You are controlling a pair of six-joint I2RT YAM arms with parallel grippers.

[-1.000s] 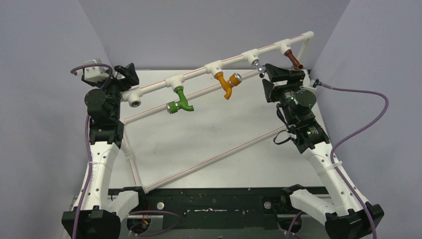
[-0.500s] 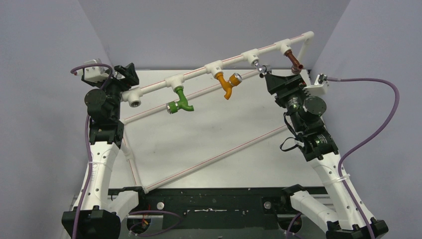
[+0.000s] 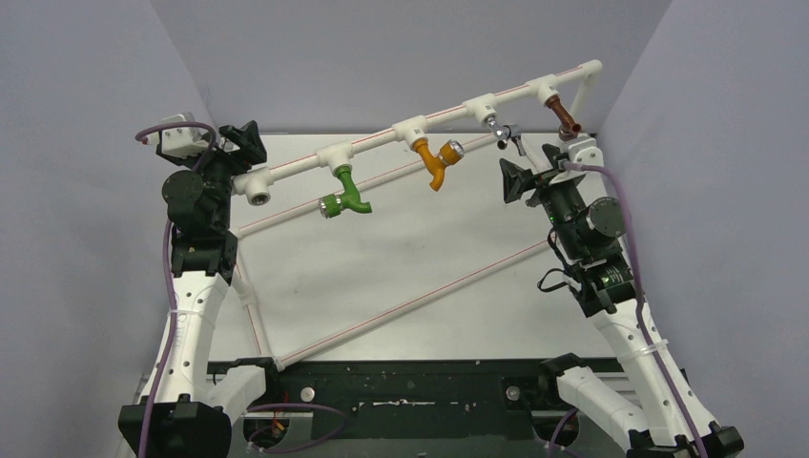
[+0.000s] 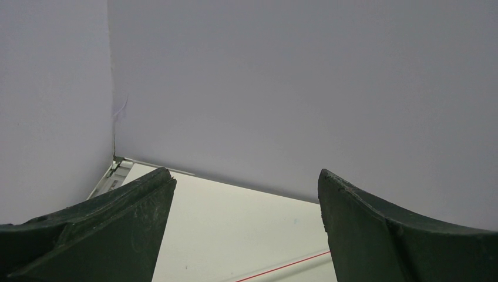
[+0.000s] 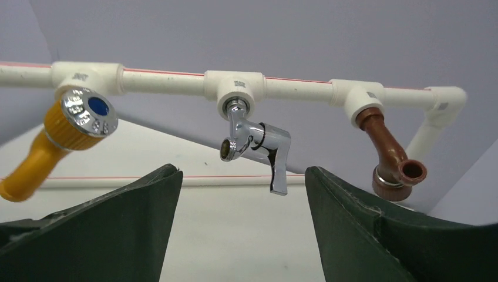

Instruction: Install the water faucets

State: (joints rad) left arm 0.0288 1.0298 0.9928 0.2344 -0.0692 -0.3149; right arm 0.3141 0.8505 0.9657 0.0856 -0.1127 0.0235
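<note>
- Right tool [image 5: 241, 174]: jaws wide apart and empty, just short of the small shiny chrome metal tap [image 5: 256, 150]. The tap hangs from the second tee from the right of the white plastic pipe rail [image 5: 299, 81], between the orange tap [image 5: 54, 140] and the brown tap [image 5: 390, 154].
- Left tool [image 4: 244, 177]: also wide and empty, beside the rail's left end.
- Risk: how far the chrome neck is threaded cannot be told. If it is only partly seated, the tap may sag or drop.
- Risk: an off-centre re-grip would probably catch the lever handle and turn that instead of the body.
- The right wrist view best shows the neck-to-tee joint.
- Only the top view shows the green tap [image 3: 349, 194] and an empty socket [image 3: 258, 197].
- The left wrist view shows merely wall and table [image 4: 235, 218].
</note>
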